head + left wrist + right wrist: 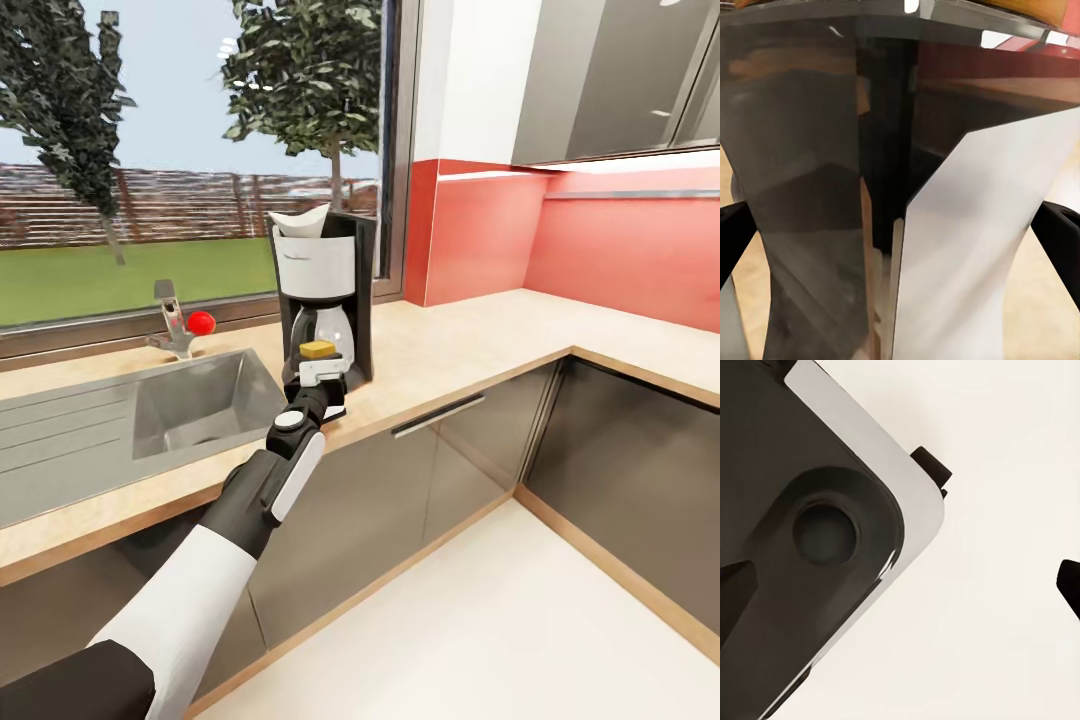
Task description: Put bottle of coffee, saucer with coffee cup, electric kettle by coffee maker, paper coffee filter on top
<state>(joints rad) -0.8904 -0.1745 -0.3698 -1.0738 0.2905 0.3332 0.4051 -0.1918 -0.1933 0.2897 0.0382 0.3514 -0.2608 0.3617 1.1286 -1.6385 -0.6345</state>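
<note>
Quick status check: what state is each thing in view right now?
coffee maker: upright on the countertop
paper coffee filter: on top of the coffee maker
bottle of coffee: upright, held in front of the coffee maker
left end effector: shut on the bottle
faucet: no water running

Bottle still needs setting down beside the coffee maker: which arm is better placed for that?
Left. Its gripper is stretched over the countertop, right in front of the coffee maker, with the yellow-capped bottle at its fingers. The right wrist view shows pale floor and the robot's own dark body, away from the counter.
</note>
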